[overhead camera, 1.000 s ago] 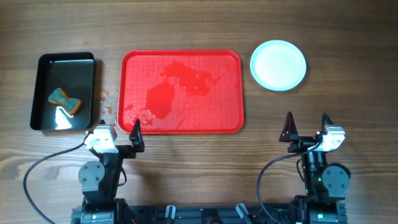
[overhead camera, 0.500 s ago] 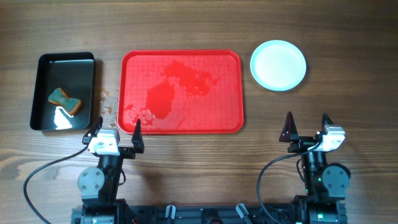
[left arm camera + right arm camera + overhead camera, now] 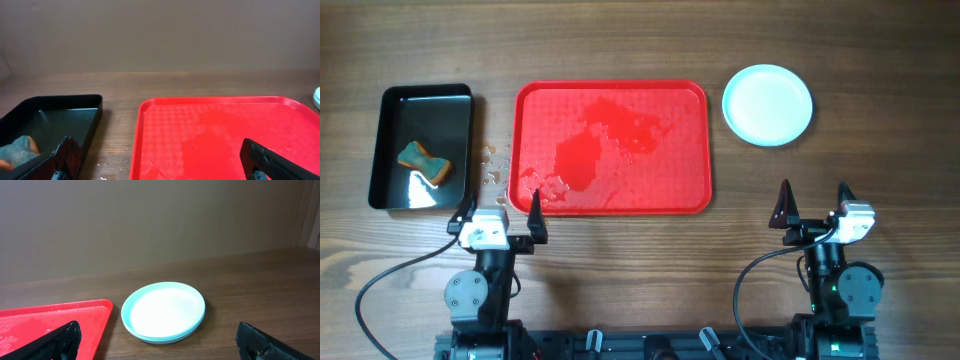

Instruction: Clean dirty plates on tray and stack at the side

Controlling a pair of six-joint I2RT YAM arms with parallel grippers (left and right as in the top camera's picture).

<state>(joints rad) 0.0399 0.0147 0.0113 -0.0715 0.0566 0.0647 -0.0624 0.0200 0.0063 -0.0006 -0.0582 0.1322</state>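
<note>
The red tray [image 3: 690, 100] lies in the middle of the table with wet patches and no plates on it; it shows in the lower right of the left wrist view [image 3: 210, 130]. The pale blue-white plates [image 3: 767, 104] sit stacked on the wood to the tray's right, and the stack shows in the right wrist view [image 3: 164, 311]. My left gripper [image 3: 500, 212] hangs open and empty just off the tray's front left corner. My right gripper [image 3: 814, 207] stands open and empty in front of the stack, well short of it.
A glossy black bin [image 3: 392, 150] stands left of the tray with an orange and teal sponge [image 3: 425, 162] in water. Water drops [image 3: 496, 165] dot the wood between bin and tray.
The left arm has risen slightly and turned a little. The right arm, tray and plates have not moved.
</note>
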